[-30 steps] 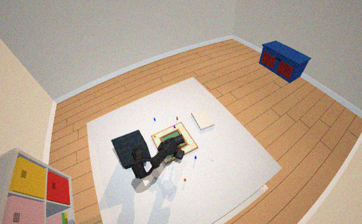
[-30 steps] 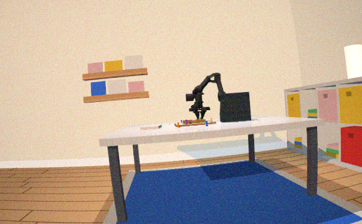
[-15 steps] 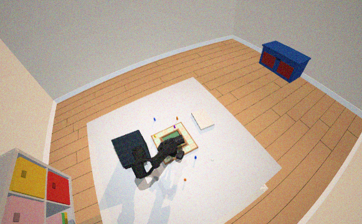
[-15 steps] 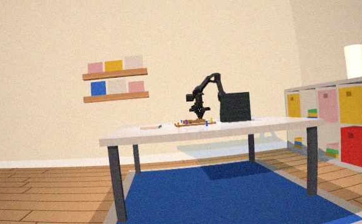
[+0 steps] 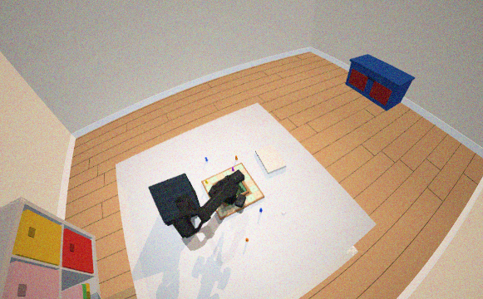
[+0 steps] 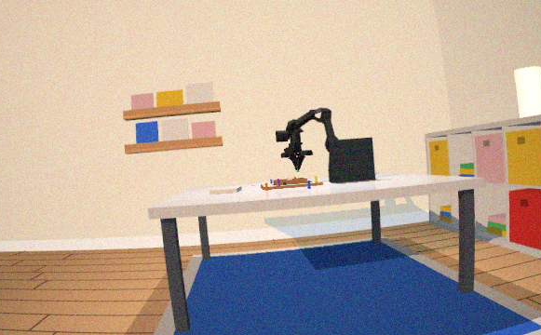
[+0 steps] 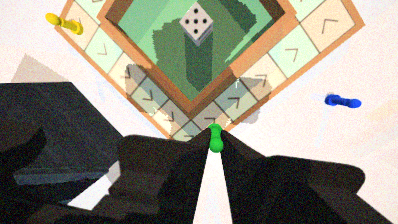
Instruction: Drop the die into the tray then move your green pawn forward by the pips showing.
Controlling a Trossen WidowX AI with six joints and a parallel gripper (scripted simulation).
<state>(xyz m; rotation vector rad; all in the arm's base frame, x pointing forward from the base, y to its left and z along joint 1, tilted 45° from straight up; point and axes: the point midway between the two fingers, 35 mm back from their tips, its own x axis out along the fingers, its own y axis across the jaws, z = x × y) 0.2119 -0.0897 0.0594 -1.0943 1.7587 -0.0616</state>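
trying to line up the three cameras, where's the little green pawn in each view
Top: hidden beneath the black arm over the square wooden-rimmed game board.
Exterior: tiny green speck at the gripper tips, above the board.
Wrist: small green pawn bottom centre, pinched between the fingers.
Shared landmark: the board.

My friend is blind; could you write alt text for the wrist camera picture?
A dark gripper pinches a green pawn above a board game's corner square. In the green tray beyond lies a white die showing five; a yellow pawn stands on the board's left corner, a blue one off the board.
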